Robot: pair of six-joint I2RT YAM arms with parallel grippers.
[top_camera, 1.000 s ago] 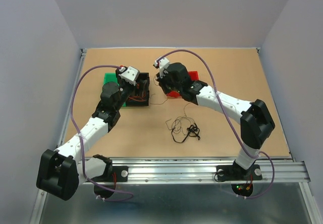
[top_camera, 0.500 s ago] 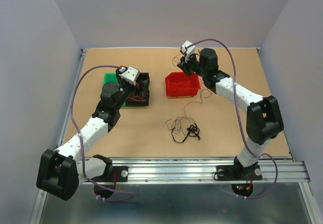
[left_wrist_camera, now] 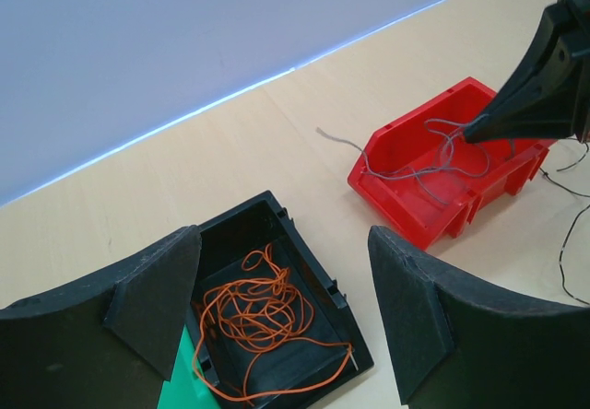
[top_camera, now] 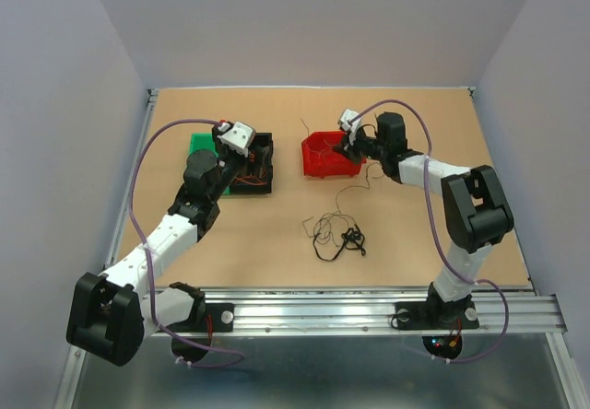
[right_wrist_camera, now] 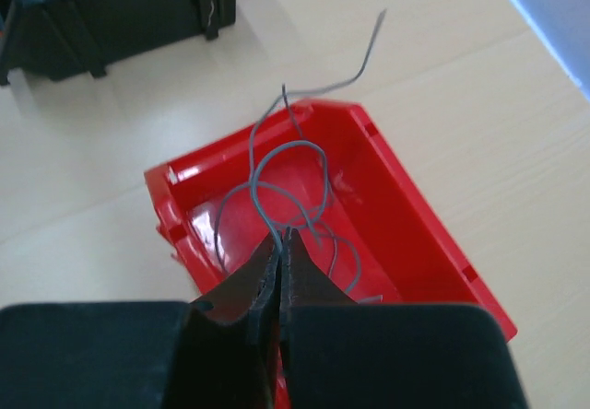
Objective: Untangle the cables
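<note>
My right gripper (right_wrist_camera: 281, 236) is shut on a grey cable (right_wrist_camera: 277, 165) and holds it over the red bin (right_wrist_camera: 433, 243); most of the cable lies curled in the bin and one end sticks out over the far rim. From above, the right gripper (top_camera: 355, 142) is at the red bin (top_camera: 318, 165). An orange cable (left_wrist_camera: 253, 312) lies coiled in the black bin (left_wrist_camera: 304, 252). My left gripper (left_wrist_camera: 281, 326) is open and empty above the black bin (top_camera: 263, 142). A small tangle of black and dark cables (top_camera: 336, 234) lies on the table in front.
A green bin (top_camera: 198, 144) stands left of the black bin, partly under my left arm. A thin dark strand (top_camera: 373, 174) trails on the table right of the red bin.
My right gripper has swung from left of the red bin, up behind it, then down over it with the grey cable. The left arm has not moved.
</note>
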